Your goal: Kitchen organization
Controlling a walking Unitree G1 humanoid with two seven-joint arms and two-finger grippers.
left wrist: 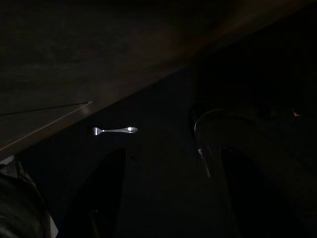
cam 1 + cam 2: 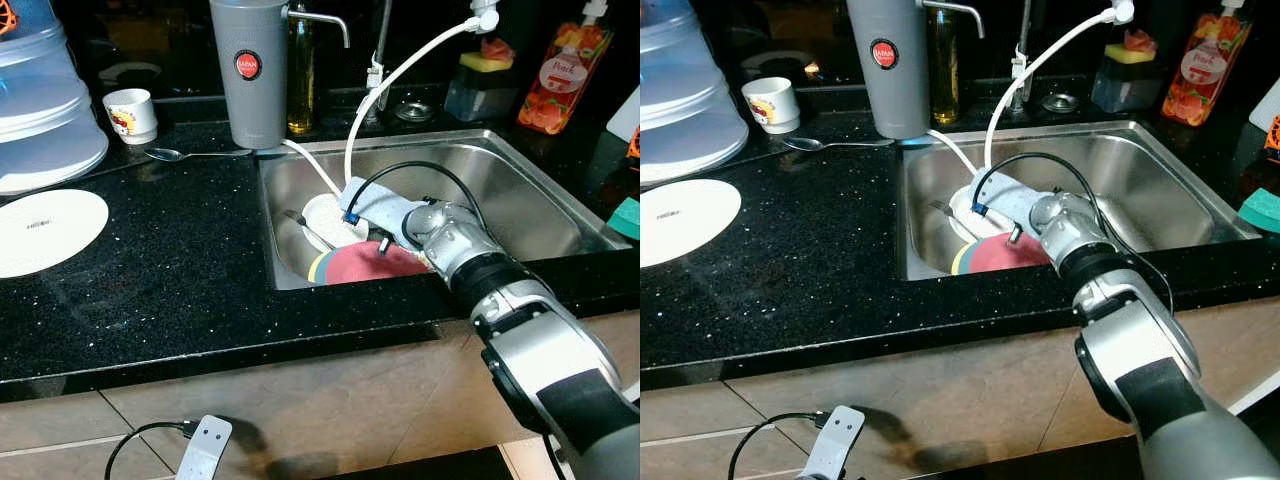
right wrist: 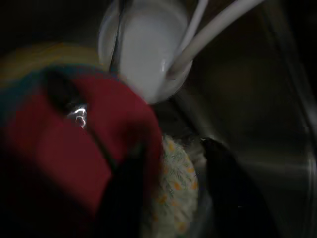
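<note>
In the steel sink [image 2: 520, 190] lies a stack of dishes: a red plate [image 2: 365, 265] on top with teal and yellow rims under it, and a white bowl [image 2: 328, 218] behind with a utensil lying across it. My right arm reaches down into the sink over the stack. In the right wrist view my right gripper [image 3: 173, 193] is open, its fingers [image 3: 124, 198] straddling a small white dish with orange specks [image 3: 176, 188] beside the red plate [image 3: 59, 148]. My left arm [image 2: 205, 445] hangs idle below the counter, and its dark wrist view shows my left gripper [image 1: 173, 198] open.
On the black counter [image 2: 180, 280] sit a white plate [image 2: 40, 230], a spoon [image 2: 175, 154], a small cup [image 2: 131, 114], a grey canister [image 2: 248, 70] and stacked clear containers [image 2: 40, 110]. A white faucet hose [image 2: 400, 70] arcs into the sink. A soap bottle [image 2: 562, 75] and a sponge [image 2: 485, 62] stand behind.
</note>
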